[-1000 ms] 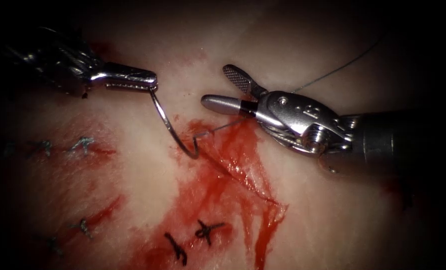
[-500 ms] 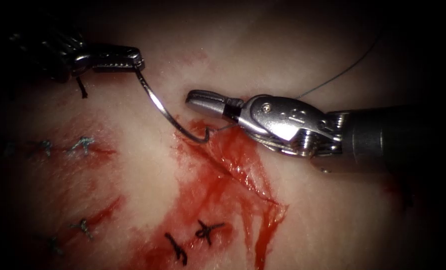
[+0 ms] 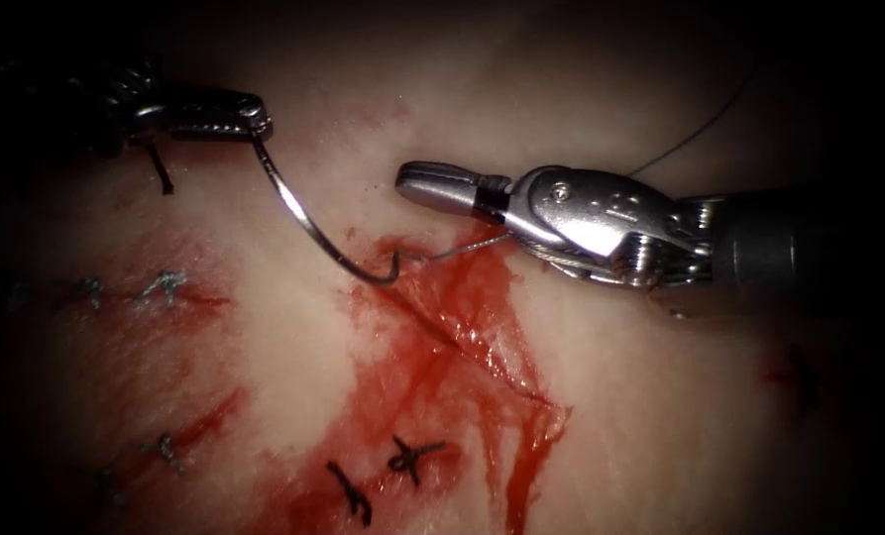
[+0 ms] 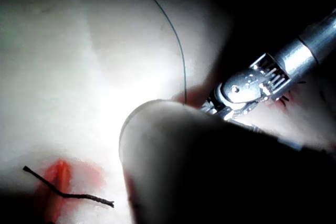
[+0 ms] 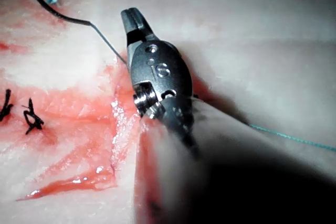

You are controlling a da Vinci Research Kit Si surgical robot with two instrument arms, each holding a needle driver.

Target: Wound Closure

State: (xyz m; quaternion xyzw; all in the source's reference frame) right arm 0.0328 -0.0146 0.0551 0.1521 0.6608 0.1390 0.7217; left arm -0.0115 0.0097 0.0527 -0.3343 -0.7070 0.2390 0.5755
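The tissue (image 3: pixel 660 396) is lying with its cut (image 3: pixel 472 342) running down the middle of the endoscope frame, red fluid (image 3: pixel 412 396) pooling around it. At right, the right end effector (image 3: pixel 440 188) is hovering with jaws closed and holding nothing, while at upper left the left end effector (image 3: pixel 232 114) is gripping the needle (image 3: pixel 308 223) at its tip end. The needle is hanging clear of the tissue left of the cut, its thread (image 3: pixel 462 248) trailing toward the cut; the left wrist view is showing a cut end of thread (image 4: pixel 68 192).

The right tool (image 3: pixel 440 187) has small marks stamped on its metal wrist body, behind the jaws. In the endoscope view they are too small to read. In the right wrist view the same body (image 5: pixel 157 69) shows two raised characters that look like "1" and "6", but this reading is not sure, and no other text, label or number can be read.
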